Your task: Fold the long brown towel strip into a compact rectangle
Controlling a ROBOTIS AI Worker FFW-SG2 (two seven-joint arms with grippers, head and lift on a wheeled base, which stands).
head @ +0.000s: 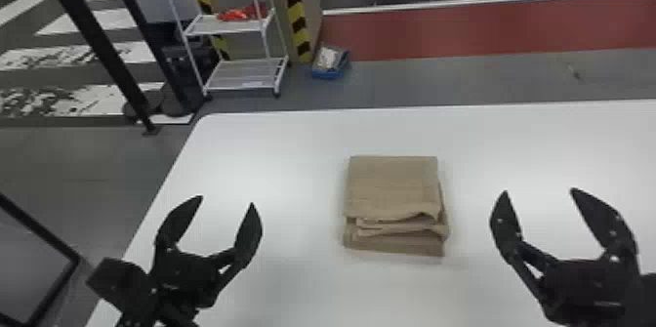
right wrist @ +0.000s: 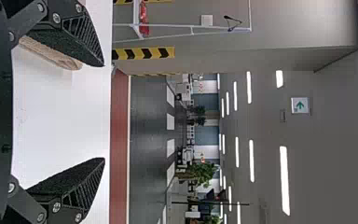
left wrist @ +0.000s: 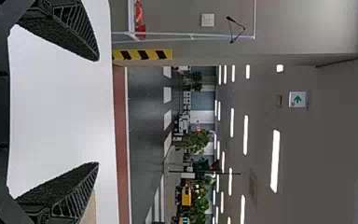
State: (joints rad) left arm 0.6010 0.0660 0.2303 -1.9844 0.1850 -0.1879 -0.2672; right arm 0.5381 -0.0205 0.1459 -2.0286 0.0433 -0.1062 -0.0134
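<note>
The brown towel (head: 393, 184) lies folded into a compact, layered stack on the white table, its near side showing uneven, slightly wavy layers. To its left, my left gripper (head: 227, 200) stands open and apart from it. My right gripper (head: 539, 192) is open to the right of the towel, with nothing between its fingers. In the left wrist view, the left gripper (left wrist: 99, 112) has its fingers wide apart, and a sliver of towel (left wrist: 89, 210) shows beside one. The right wrist view has the right gripper (right wrist: 104, 112) spread, with the towel (right wrist: 51, 53) partly hidden behind one finger.
The white table (head: 293, 145) has its far edge beyond the towel and its left edge near my left arm. Past it on the floor stand a white shelf cart (head: 244, 74), a blue bin (head: 331, 63) and black posts (head: 100, 50).
</note>
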